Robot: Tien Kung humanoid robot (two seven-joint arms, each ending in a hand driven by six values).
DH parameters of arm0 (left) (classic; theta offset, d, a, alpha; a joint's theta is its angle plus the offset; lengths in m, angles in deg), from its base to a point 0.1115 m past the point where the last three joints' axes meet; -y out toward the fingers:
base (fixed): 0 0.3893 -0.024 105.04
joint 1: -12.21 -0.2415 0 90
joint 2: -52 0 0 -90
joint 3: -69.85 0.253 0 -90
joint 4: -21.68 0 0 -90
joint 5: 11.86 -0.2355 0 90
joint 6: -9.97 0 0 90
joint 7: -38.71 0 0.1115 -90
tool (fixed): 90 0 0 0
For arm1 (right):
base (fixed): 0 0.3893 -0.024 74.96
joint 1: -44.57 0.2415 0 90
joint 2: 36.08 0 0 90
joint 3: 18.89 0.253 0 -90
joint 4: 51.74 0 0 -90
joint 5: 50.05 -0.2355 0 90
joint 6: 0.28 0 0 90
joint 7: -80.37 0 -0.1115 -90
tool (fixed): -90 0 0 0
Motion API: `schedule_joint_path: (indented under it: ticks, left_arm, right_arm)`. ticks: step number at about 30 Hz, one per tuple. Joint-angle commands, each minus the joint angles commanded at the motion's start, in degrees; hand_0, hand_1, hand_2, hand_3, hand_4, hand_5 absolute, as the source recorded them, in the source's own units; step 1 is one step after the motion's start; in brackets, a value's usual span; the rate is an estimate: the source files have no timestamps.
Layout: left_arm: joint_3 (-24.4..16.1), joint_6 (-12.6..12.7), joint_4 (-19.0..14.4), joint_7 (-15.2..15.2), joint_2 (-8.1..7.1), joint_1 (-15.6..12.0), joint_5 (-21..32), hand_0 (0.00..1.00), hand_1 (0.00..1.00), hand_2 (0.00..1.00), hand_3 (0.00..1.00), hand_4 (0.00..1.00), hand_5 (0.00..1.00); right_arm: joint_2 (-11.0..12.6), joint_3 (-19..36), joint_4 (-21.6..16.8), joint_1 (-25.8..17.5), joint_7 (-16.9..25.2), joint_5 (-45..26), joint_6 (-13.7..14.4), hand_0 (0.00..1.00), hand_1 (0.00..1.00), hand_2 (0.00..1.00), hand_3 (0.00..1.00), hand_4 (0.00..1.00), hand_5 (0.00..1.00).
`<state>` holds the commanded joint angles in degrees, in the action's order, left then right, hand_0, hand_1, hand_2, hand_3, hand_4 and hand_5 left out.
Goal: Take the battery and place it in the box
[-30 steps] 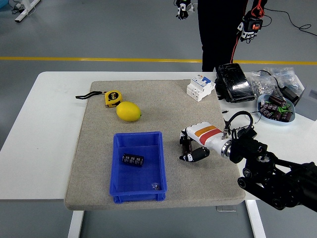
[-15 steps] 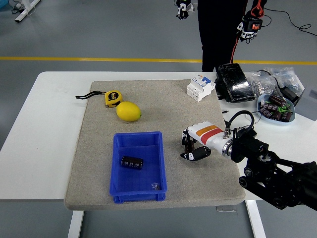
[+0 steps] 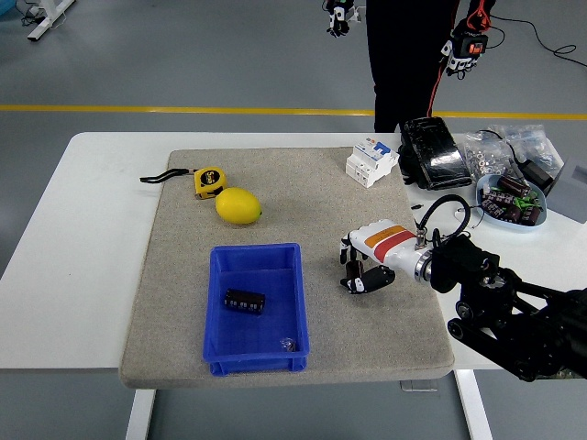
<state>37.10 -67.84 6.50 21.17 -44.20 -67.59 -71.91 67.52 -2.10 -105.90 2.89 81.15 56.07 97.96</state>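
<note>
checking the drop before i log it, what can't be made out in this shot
Head view only:
- Small shiny item in the blue box, near the front right corner: too small to identify.
- Print on the battery: too small to read.
- Person at the far side: cut off by the top edge.
- Left arm: out of frame.
- Right hand: fingers curled, palm side hidden.

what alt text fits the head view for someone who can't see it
A black battery lies inside a blue box on a grey mat, while the robot's right hand hovers empty, fingers curled, just right of the box. A lemon and yellow tape measure sit behind the box.
</note>
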Motion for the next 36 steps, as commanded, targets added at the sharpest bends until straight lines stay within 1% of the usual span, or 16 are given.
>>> schedule_joint_path:
  ticks: [5, 6, 11, 13, 17, 18, 23, 24, 26, 31, 35, 36]
  left_arm:
    - [-0.11, -0.04, 0.01, -0.04, -0.10, -0.10, -0.18, 0.564, 0.587, 0.630, 0.580, 0.626, 0.592]
    - [-0.13, -0.04, 0.01, -0.05, -0.11, -0.12, -0.20, 0.564, 0.586, 0.628, 0.581, 0.626, 0.592]
    - [-0.29, -0.09, 0.01, -0.12, -0.19, -0.21, -0.48, 0.564, 0.586, 0.628, 0.581, 0.626, 0.592]
    - [-0.32, -0.09, 0.02, -0.13, -0.21, -0.23, -0.52, 0.564, 0.585, 0.629, 0.581, 0.627, 0.593]
    - [-0.35, -0.11, 0.02, -0.12, -0.29, -0.20, -0.62, 0.564, 0.585, 0.629, 0.581, 0.627, 0.593]
    - [-0.29, -0.11, 0.02, -0.10, -0.32, -0.16, -0.57, 0.564, 0.585, 0.629, 0.581, 0.628, 0.594]
    - [-0.35, -0.19, 0.05, -0.08, -0.38, 0.01, -0.73, 0.564, 0.585, 0.629, 0.581, 0.628, 0.594]
    - [-0.32, -0.19, 0.05, -0.07, -0.37, 0.05, -0.67, 0.564, 0.585, 0.629, 0.581, 0.628, 0.594]
    - [-0.24, -0.16, 0.05, -0.04, -0.36, 0.08, -0.47, 0.564, 0.585, 0.629, 0.581, 0.628, 0.594]
    - [-0.13, -0.08, 0.05, -0.01, -0.22, 0.15, -0.23, 0.564, 0.584, 0.628, 0.581, 0.628, 0.594]
    - [-0.20, -0.09, 0.03, -0.03, -0.10, 0.17, -0.31, 0.564, 0.584, 0.628, 0.581, 0.628, 0.594]
    - [-0.20, -0.11, 0.02, -0.04, -0.06, 0.17, -0.33, 0.564, 0.586, 0.630, 0.580, 0.628, 0.594]
  right_arm:
    - [0.28, -0.23, -0.37, 0.48, 0.49, 0.87, -2.05, 0.555, 0.614, 0.714, 0.823, 0.962, 0.368]
    - [0.27, -0.26, -0.40, 0.53, 0.58, 0.93, -2.26, 0.593, 0.636, 0.737, 0.846, 0.998, 0.404]
    - [0.42, -0.28, -1.13, 0.78, 0.83, 1.38, -3.32, 0.593, 0.636, 0.737, 0.846, 0.998, 0.404]
    - [0.60, -0.26, -1.50, 0.86, 0.74, 1.72, -3.51, 0.594, 0.638, 0.744, 0.848, 0.998, 0.385]
    - [1.60, -0.18, -2.62, 1.39, 0.71, 2.93, -3.85, 0.594, 0.638, 0.744, 0.848, 0.998, 0.385]
    - [1.93, -0.22, -2.89, 1.60, 0.76, 3.30, -3.86, 0.532, 0.616, 0.725, 0.830, 0.955, 0.358]
    - [3.24, -0.94, -3.71, 2.68, 1.41, 5.20, -3.28, 0.532, 0.616, 0.725, 0.830, 0.955, 0.358]
    - [3.50, -1.36, -3.78, 2.90, 1.68, 5.66, -3.01, 0.498, 0.596, 0.709, 0.816, 0.980, 0.370]
    - [3.89, -2.27, -3.78, 3.20, 2.10, 6.84, -2.66, 0.498, 0.596, 0.709, 0.816, 0.980, 0.370]
    - [4.24, -4.36, -3.80, 3.46, 3.00, 8.65, -1.76, 0.494, 0.595, 0.703, 0.811, 0.987, 0.361]
    - [4.05, -5.70, -3.51, 3.61, 3.32, 9.34, -0.97, 0.494, 0.595, 0.703, 0.811, 0.987, 0.361]
    - [3.95, -5.92, -3.33, 3.62, 3.36, 9.45, -0.71, 0.478, 0.586, 0.699, 0.801, 0.982, 0.364]
